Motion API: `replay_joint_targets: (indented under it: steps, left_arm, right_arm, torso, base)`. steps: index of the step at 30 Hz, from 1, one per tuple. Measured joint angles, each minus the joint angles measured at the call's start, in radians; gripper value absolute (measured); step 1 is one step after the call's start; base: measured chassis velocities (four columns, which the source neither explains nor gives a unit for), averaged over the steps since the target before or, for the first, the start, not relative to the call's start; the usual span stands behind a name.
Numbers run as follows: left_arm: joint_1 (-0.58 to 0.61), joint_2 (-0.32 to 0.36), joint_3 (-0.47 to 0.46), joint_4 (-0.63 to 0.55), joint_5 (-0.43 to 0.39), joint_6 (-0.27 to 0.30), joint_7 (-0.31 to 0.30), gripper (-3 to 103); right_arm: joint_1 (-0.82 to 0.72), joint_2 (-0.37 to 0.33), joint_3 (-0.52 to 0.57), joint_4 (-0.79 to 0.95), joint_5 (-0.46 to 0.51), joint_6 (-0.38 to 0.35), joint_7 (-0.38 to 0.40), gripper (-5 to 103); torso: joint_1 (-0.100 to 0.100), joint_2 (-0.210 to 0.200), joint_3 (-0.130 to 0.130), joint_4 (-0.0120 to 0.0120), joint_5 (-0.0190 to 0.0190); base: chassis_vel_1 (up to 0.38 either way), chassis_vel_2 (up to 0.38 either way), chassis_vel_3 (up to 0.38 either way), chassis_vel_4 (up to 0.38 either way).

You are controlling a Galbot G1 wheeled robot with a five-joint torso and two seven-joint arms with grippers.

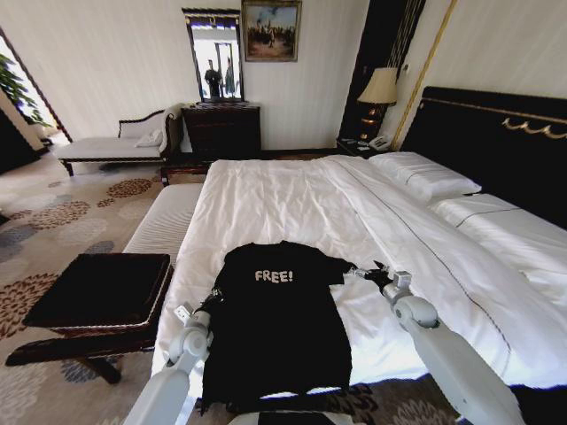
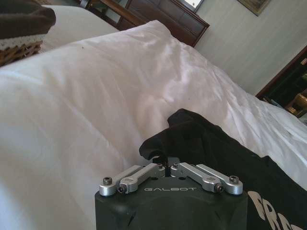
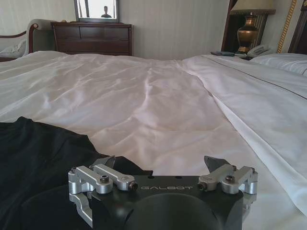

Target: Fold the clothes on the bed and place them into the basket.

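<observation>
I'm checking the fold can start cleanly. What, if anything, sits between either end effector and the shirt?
Nothing visible does. The left end effector is shut on the T-shirt's sleeve, and the right end effector sits open at the other sleeve's edge on the bed.

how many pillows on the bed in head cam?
2 visible. One pillow lies at the headboard end nearest the lamp; a second pillow sits beside it, nearer the picture's right edge. More could be hidden.

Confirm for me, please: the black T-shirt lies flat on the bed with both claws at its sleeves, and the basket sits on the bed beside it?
Not quite. The basket sits off the bed, on the robot's left, as the head view shows. The rest stands.
</observation>
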Motion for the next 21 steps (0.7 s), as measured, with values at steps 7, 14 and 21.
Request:
replay_joint_targets:
  steps: [7,14,21]
  left_arm:
    - [-0.014,0.058,-0.027,-0.011,0.006,-0.002,0.001,0]
    - [0.008,0.099,-0.040,-0.032,0.016,0.009,0.008,0]
    - [0.009,0.093,-0.039,-0.028,0.040,0.013,0.007,0]
  right_arm:
    - [0.000,0.006,0.001,0.004,0.000,0.000,-0.002,100]
    - [0.004,0.014,-0.003,0.005,-0.005,0.000,-0.004,100]
    - [-0.001,0.016,-0.002,0.008,-0.010,0.000,-0.006,100]
  torso:
    - [0.000,0.000,0.000,-0.0001,0.0000]
    - [0.000,0.000,0.000,0.0001,0.0000]
    - [0.000,0.000,0.000,0.0000,0.0002]
  base:
    - [0.000,0.000,0.000,0.000]
    - [0.000,0.000,0.000,0.000]
    - [0.000,0.000,0.000,0.000]
